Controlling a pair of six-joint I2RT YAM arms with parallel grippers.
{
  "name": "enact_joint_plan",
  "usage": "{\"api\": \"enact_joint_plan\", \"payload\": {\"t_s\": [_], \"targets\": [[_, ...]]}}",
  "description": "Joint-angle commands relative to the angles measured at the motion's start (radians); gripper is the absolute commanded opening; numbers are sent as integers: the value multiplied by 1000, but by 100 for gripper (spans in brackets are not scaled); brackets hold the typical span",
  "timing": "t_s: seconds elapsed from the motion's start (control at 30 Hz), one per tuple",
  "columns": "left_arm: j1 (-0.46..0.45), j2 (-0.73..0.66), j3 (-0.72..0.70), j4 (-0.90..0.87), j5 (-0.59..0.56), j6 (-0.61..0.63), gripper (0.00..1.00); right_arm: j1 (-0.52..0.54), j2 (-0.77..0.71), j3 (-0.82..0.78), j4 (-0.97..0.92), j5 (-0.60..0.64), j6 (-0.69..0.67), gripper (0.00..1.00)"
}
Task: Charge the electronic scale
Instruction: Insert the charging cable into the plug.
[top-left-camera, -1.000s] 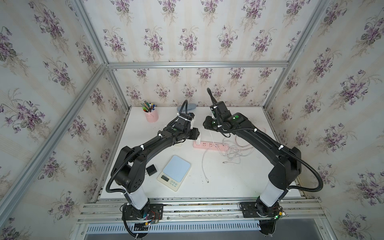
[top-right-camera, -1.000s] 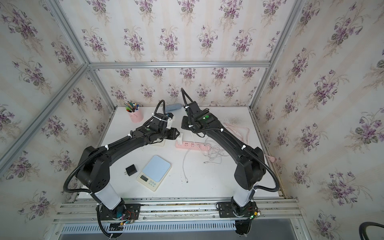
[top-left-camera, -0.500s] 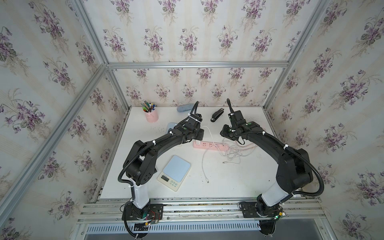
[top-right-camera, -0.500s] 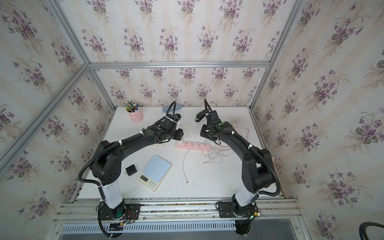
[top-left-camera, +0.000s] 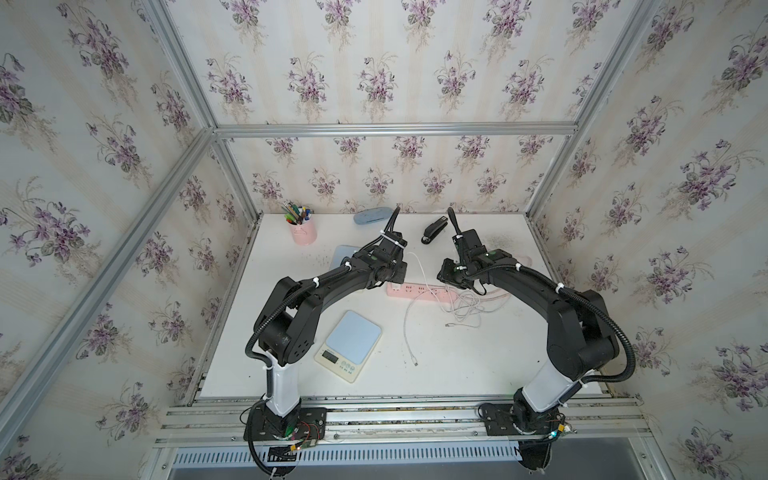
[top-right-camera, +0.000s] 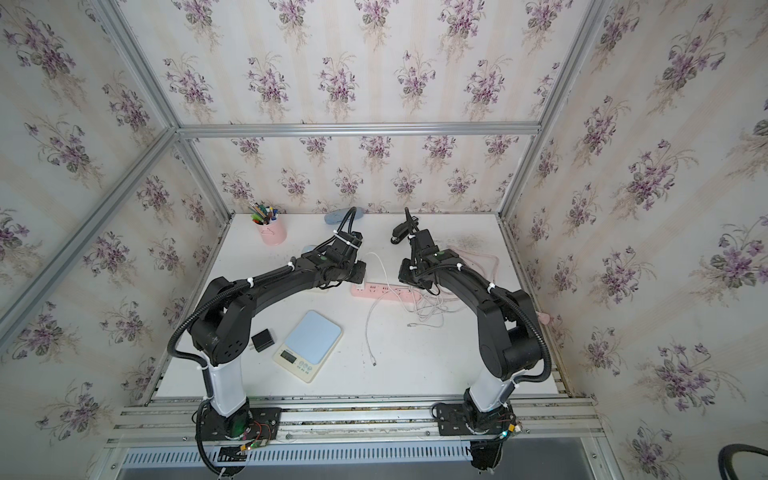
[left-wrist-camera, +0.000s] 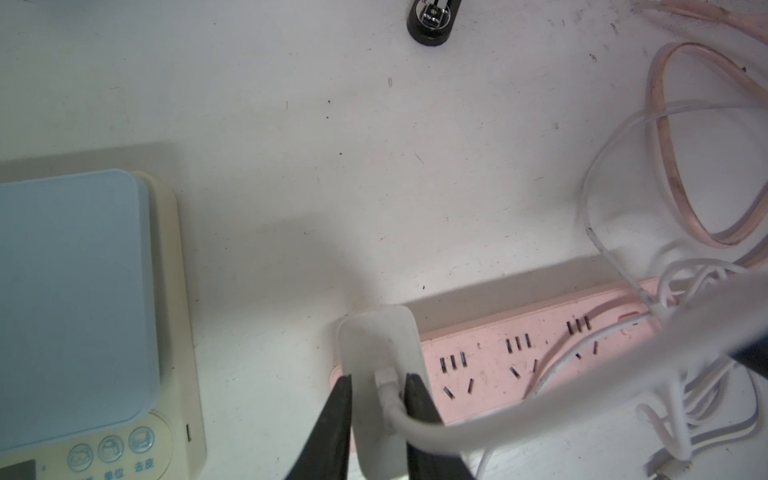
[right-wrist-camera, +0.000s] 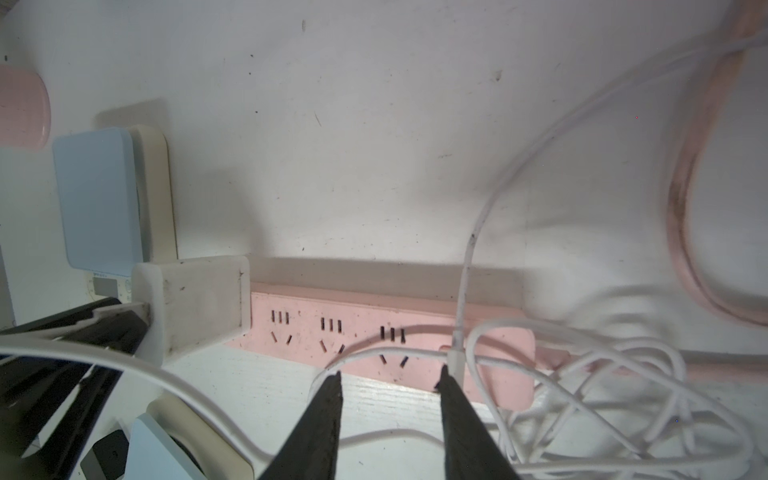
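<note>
Around the cable plug on the white charger (left-wrist-camera: 374, 340) at the pink power strip (left-wrist-camera: 519, 374), the left gripper (left-wrist-camera: 378, 376) shows narrow fingers. Right gripper (right-wrist-camera: 390, 374) hovers half-open over the strip, empty; electronic scale (top-left-camera: 353, 340) lies apart, toward the front.

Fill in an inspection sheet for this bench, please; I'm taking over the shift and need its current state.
Surface: white tabletop, scuffed and speckled.
Job's things: blue-topped cream electronic scale at the front; second such scale partly under the left arm; white square charger block at the end of the pink plastic power strip.
Clutter: black stapler, pink pen cup, blue oval case, small black plug cube.
Grippers: left tool's fingers are around the cable plug at the charger block's face; right tool open above the strip, holding nothing.
Cables: white charging cable plugged into the block, a free end beside the front scale; tangled white cable by the strip; pink cord looped.
Surroundings: floral wallpaper, aluminium frame.
</note>
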Motion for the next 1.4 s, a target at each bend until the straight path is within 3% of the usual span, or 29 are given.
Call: {"api": "enact_joint_plan", "payload": {"t_s": [0.0, 0.3, 0.77, 1.0, 1.17, 1.37], "targets": [[1, -1, 12, -1, -11, -5, 19, 1, 6, -13, 29, -13, -3, 39], [1, 4, 0, -3, 0, -2, 0, 13, 35, -36, 66, -59, 6, 37], [-35, 24, -55, -30, -79, -24, 0, 69, 86, -32, 102, -55, 9, 35], [-40, -7, -57, -29, -91, -32, 0, 105, -34, -129, 163, -24, -21, 29], [-40, -46, -64, -8, -77, -47, 0, 203, -55, -241, 306, -132, -43, 24], [-37, -68, -90, 14, -60, -58, 0, 254, 107, -175, 443, -220, -37, 21]]}}
